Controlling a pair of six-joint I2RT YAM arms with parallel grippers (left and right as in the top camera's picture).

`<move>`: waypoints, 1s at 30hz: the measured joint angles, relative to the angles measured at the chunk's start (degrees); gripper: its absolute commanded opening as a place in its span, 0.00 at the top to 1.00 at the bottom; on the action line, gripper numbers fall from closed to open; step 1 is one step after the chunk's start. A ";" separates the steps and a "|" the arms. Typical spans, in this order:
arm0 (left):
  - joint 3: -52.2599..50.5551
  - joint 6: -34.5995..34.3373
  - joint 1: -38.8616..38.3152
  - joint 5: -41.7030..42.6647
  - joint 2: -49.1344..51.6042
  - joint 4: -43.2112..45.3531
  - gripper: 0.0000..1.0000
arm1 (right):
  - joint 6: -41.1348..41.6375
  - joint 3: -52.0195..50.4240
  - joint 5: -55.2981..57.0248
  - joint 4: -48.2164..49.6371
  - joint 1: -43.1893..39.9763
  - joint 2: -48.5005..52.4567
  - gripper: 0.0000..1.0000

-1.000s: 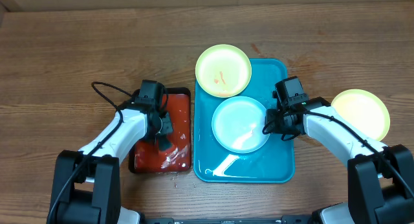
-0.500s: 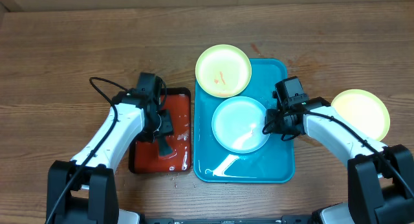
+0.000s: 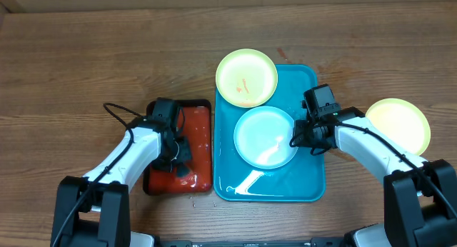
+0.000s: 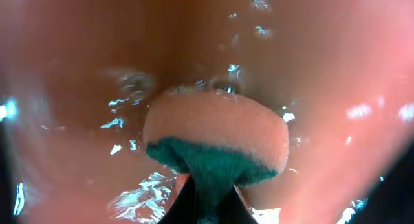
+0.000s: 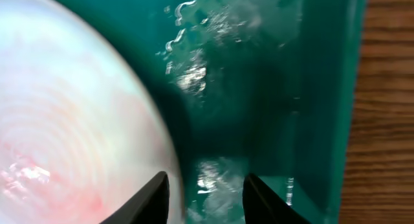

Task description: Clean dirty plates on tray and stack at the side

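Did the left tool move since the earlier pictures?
Yes. The left tool, gripping the sponge, slid along the red tray toward its near edge.

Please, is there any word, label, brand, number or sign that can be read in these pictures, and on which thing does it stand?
None: no view shows readable text.
The blue tray, the white plate, the yellow-green plate on the table, the red tray and the sponge are all plain.
The orange marks on the far yellow-green plate are specks, not writing.
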 measured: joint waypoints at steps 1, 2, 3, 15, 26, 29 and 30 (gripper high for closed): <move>0.63 0.07 0.00 -0.02 -0.02 -1.49 0.96 | 0.85 0.00 0.74 0.00 0.00 0.00 0.61; 2.38 0.26 0.00 0.02 0.15 -4.87 0.96 | 1.42 0.00 1.20 0.02 0.00 0.00 0.61; 4.37 0.72 0.00 0.11 0.13 -7.41 0.96 | 2.03 0.00 1.53 0.22 -0.02 0.00 0.61; 30.56 7.02 -1.38 1.27 -2.29 -18.84 0.96 | -3.80 0.00 -4.96 3.26 0.04 0.02 0.78; 30.93 6.29 -11.47 5.99 -1.86 -7.91 0.96 | -3.32 0.81 -7.43 4.22 -0.39 4.09 0.96; 30.99 4.28 -14.23 6.29 0.37 -4.85 0.96 | -3.34 0.85 -7.52 4.15 -0.39 4.11 0.96; 31.01 3.54 -15.13 6.43 1.60 -3.74 0.96 | -3.32 0.85 -7.50 4.13 -0.39 4.11 0.96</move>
